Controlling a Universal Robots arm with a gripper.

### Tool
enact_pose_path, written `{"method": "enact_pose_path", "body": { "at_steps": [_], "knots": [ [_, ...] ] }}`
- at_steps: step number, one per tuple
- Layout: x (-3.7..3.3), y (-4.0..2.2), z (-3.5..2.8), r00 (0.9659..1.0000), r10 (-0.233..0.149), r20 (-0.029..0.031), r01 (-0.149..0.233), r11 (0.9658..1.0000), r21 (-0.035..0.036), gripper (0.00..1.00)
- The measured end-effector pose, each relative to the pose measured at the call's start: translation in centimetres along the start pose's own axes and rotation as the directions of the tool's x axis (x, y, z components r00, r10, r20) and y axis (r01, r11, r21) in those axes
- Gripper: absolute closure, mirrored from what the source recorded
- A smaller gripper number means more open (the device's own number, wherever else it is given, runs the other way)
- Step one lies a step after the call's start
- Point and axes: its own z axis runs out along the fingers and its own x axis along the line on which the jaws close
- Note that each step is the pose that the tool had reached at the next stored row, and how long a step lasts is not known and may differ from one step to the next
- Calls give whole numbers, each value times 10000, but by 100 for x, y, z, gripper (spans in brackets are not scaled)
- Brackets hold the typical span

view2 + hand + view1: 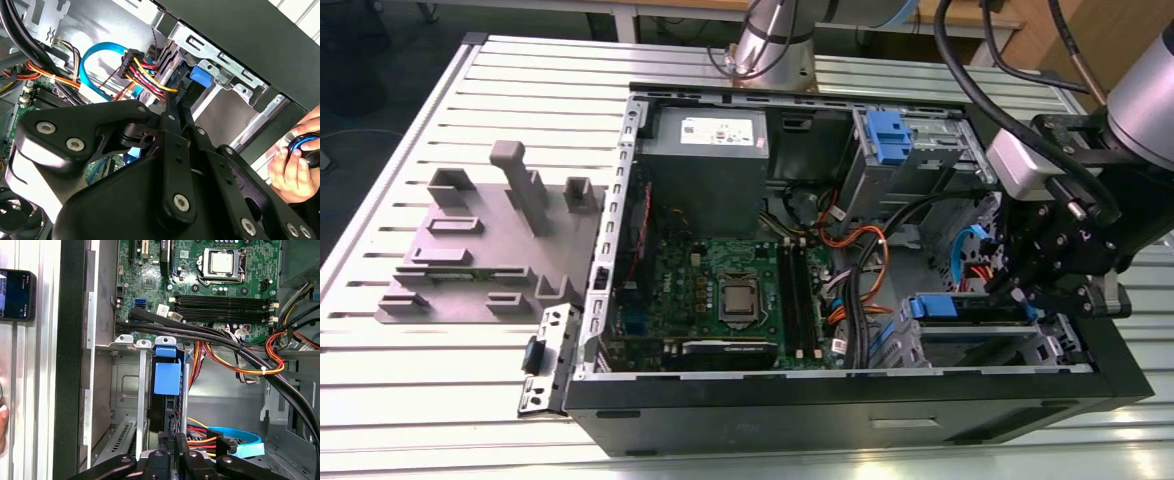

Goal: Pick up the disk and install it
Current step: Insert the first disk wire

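First wrist view has the hand (169,442) clenched, as far as I can judge, on the near edge of the disk (167,380). It stands edge-on in the drive bay (125,390), long axis running straight away from the hand into the slot.

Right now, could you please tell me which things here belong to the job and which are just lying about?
Job: the disk, the claw gripping it, the drive bay.
Lying about: phone, grey fixture, blue bracket.
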Motion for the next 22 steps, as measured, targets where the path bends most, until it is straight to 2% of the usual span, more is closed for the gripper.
{"method": "enact_pose_path", "body": {
  "at_steps": [5, 11, 22],
  "knots": [
    [-2, 3, -3, 10000, 46, 0, -46, 10000, 11, 83],
    [-2, 3, 8, 9995, 313, -5, -313, 9995, 11, 83],
    [-2, -5, 19, 9995, 322, -4, -322, 9995, 10, 83]
  ]
}}
